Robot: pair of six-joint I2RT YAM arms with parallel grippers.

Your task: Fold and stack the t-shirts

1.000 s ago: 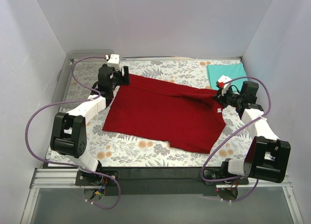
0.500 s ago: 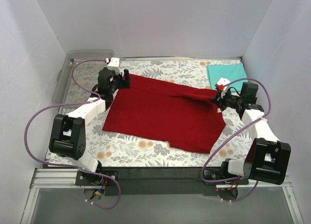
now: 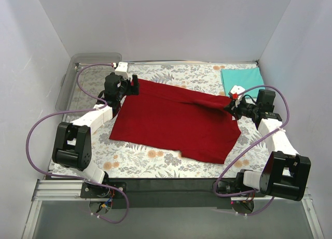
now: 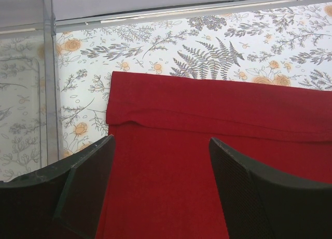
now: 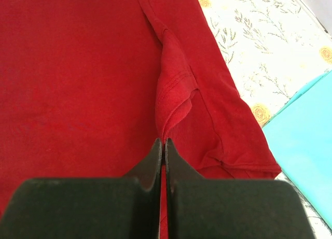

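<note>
Pinching a raised fold of the red t-shirt (image 3: pixel 176 122) with the right hand (image 3: pixel 230 106), fingers pressed together on the cloth near the right sleeve, the fold tenting up to the tips in the right wrist view. Holding the left hand (image 4: pixel 161 140) spread above the far left corner of the same shirt, gripping nothing. Seeing that hemmed corner lying just ahead of the 2 fingers, between them and slightly to the left. Noting the shirt lying mostly flat on the floral tabletop (image 3: pixel 150 157), long axis running left to right between the 2 hands, 1 end near each arm. Noting also the teal t-shirt (image 3: pixel 241 78) resting at the far right, just beyond the right hand, and a clear bin (image 3: pixel 70 83) standing at the far left. Probably needing next a forward and downward reach of the left hand onto the corner, this corner being much nearer to the left arm.
</note>
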